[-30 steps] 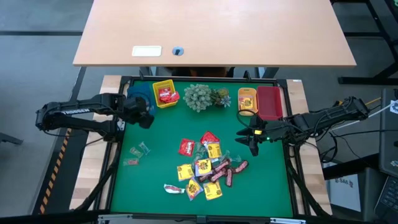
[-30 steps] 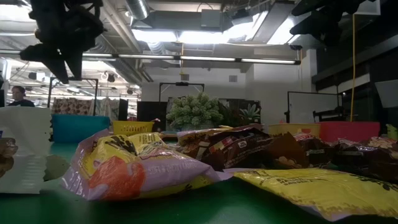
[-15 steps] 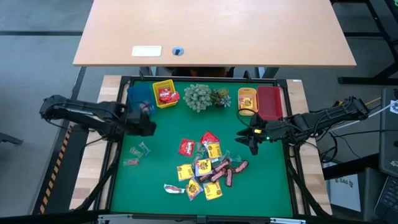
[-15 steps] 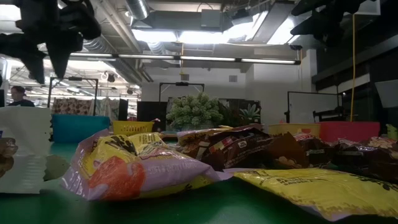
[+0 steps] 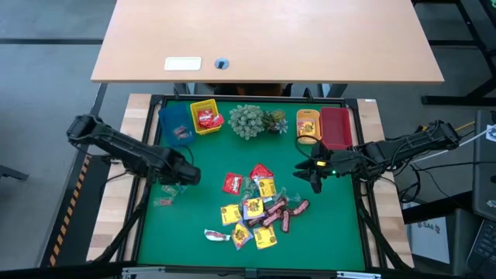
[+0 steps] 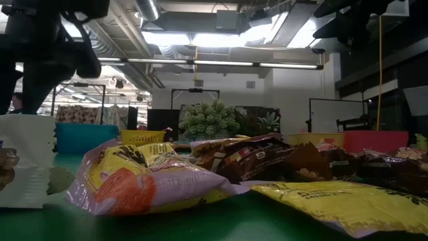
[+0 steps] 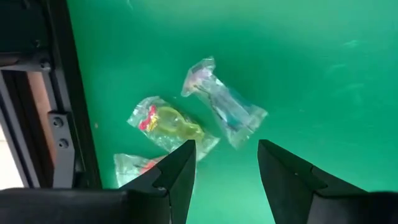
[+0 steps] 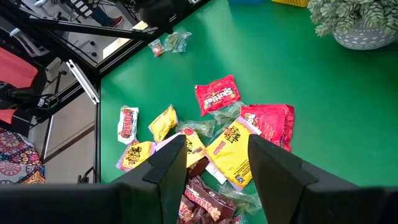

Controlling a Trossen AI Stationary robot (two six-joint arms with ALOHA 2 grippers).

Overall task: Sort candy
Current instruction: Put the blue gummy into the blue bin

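Left fingers (image 7: pixel 224 171) now above clear candy (image 7: pixel 224 111)

Landmark = plant cluster (image 5: pixel 249 121) at mat's back edge, middle. Bin w/ packets (image 5: pixel 205 117) just left of it, another bin (image 5: pixel 173 122) further left. Two bins (image 5: pixel 308 124) (image 5: pixel 335 127) right of it. Candy pile (image 5: pixel 257 206) in front of plant; three loose sweets (image 7: pixel 224 104) front-left, near mat's left edge.
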